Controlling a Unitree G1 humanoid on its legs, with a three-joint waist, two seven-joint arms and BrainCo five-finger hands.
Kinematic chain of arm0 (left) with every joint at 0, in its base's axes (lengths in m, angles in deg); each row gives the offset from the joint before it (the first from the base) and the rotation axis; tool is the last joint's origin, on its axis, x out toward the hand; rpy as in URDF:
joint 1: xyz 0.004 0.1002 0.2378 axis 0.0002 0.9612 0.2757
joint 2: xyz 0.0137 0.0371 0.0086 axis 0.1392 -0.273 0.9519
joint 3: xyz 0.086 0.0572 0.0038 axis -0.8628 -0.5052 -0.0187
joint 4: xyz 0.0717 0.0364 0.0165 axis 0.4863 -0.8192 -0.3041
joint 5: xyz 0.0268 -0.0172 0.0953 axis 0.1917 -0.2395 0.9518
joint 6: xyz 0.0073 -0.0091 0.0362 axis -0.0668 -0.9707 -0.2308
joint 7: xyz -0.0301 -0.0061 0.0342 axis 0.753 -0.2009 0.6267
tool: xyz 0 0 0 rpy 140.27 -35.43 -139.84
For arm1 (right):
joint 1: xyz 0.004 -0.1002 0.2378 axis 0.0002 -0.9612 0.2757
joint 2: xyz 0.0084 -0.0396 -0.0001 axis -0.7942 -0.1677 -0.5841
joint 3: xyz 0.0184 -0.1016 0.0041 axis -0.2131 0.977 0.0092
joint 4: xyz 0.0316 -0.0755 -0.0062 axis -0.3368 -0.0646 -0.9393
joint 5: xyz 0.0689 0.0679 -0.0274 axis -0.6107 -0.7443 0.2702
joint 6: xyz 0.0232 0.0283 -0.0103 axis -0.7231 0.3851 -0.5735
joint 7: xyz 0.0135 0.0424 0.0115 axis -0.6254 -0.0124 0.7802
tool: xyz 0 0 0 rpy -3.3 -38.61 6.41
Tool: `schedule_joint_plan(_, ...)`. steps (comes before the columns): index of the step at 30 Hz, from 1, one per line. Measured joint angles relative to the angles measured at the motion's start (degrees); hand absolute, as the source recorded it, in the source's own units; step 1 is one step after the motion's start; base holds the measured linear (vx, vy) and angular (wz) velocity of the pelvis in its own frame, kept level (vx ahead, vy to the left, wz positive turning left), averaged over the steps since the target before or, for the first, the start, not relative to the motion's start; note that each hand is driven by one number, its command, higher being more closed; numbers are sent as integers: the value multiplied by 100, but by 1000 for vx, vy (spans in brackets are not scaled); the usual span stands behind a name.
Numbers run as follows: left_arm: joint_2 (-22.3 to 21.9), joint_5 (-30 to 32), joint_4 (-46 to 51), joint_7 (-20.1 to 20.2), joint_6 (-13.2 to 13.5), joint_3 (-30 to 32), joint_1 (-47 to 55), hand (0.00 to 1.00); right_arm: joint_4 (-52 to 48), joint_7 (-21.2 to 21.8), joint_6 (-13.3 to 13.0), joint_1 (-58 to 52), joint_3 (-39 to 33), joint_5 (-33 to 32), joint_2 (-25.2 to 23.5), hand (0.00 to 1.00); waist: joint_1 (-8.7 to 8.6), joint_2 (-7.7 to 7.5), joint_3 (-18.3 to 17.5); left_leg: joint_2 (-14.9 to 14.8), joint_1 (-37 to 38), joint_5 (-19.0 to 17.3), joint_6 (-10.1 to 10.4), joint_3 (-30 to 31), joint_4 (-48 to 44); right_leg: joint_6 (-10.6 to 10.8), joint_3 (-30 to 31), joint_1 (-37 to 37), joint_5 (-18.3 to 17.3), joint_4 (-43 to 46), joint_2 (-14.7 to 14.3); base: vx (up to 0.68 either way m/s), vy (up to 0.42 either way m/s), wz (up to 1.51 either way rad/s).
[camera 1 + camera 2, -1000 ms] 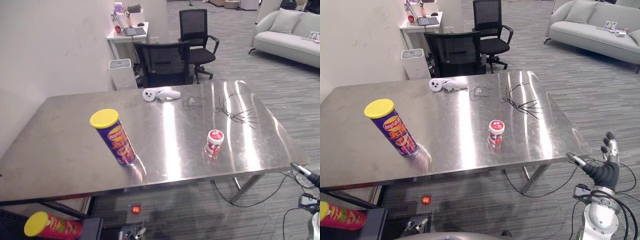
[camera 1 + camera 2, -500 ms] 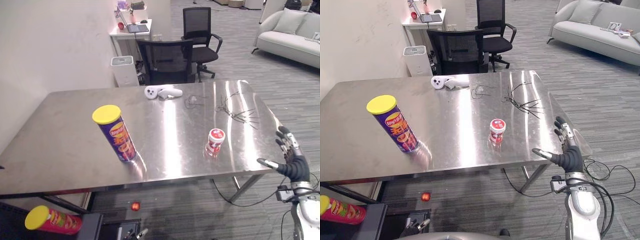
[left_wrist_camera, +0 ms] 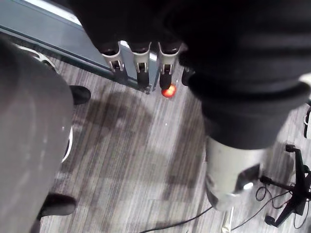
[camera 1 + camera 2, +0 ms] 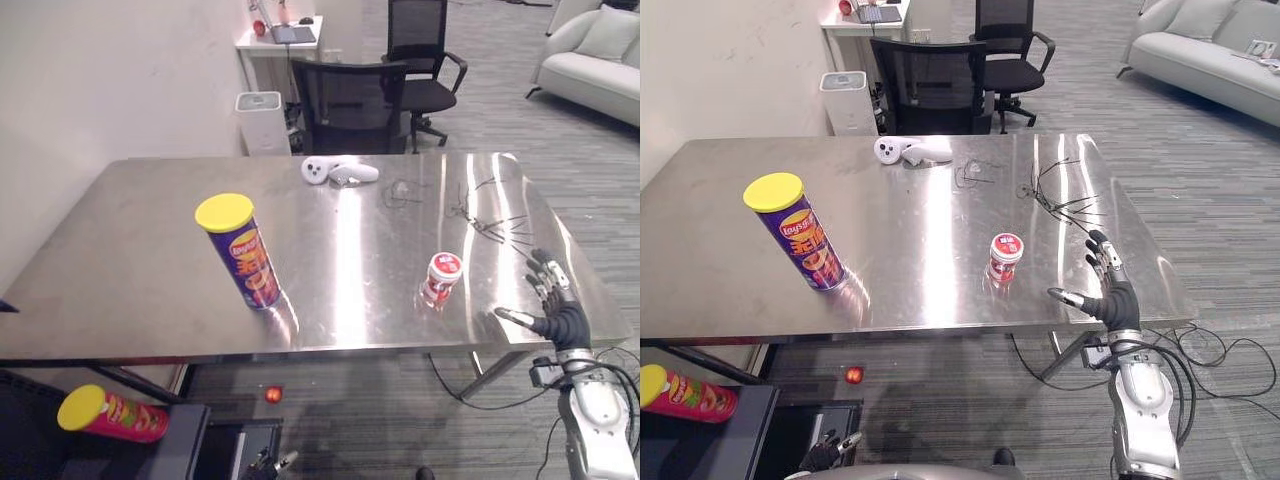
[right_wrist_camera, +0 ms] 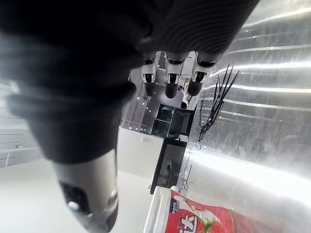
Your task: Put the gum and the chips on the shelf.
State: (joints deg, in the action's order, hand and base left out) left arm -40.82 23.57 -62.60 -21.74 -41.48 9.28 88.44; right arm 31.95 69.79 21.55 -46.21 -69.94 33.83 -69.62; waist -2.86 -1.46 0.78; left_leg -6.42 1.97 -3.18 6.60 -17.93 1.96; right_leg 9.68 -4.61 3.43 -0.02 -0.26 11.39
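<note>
Barely begun, with red-and-white plastic gum tub (image 4: 1006, 258) and yellow-lidded purple chips tube (image 4: 800, 235) both upright on steel table (image 4: 920, 205), right hand (image 4: 1112, 295) spread-fingered and empty beside gum, left hand (image 3: 142, 60) straight-fingered, idle.

Purple chips can (image 4: 245, 255) and red-white gum tub (image 4: 441, 279) stand upright, well apart.

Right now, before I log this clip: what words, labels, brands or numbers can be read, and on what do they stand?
Purple chips can, upright: logo and characters on its side, too small to quote.
Gum jar: red-and-white label, print blurred and partly cut off up close.
Red chips can, lying on its side: print too small to read.
No legible numbers or signs elsewhere.
</note>
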Motion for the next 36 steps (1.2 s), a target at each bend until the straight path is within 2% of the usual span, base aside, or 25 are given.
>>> schedule_joint_plan(9, -6, 0, 12, -27, -2, -2, -45, 0, 470, -100, 24, 373, 156, 0, -8, 0, 4, 61, 117, -15, -86, 7, -3, 157, -13, -2, -175, -72, 2, -63, -7, 11, -8, 9)
schedule_joint_plan(21, 4, 1, 18, -32, -1, -10, -106, 0, 827, -197, 54, 635, 381, 5, -8, 0, 20, 64, 284, -9, -184, 47, -13, 314, -11, -4, -314, -73, 1, -63, 0, 0, -4, 6)
schedule_joint_plan(25, 4, 0, 15, -32, -3, -23, -177, 0, 995, -210, 56, 867, 405, 6, -7, 0, 136, 52, 344, -9, -187, 55, -17, 327, -9, -4, -327, -78, 1, -63, -1, -1, -4, 2)
schedule_joint_plan(36, 9, 0, 54, -35, 0, -18, -184, 0, 997, -225, 59, 1050, 573, 10, -8, 0, 153, 29, 386, -2, -270, 142, -17, 481, 85, -8, -490, -72, 0, -69, -1, 1, -6, 6)
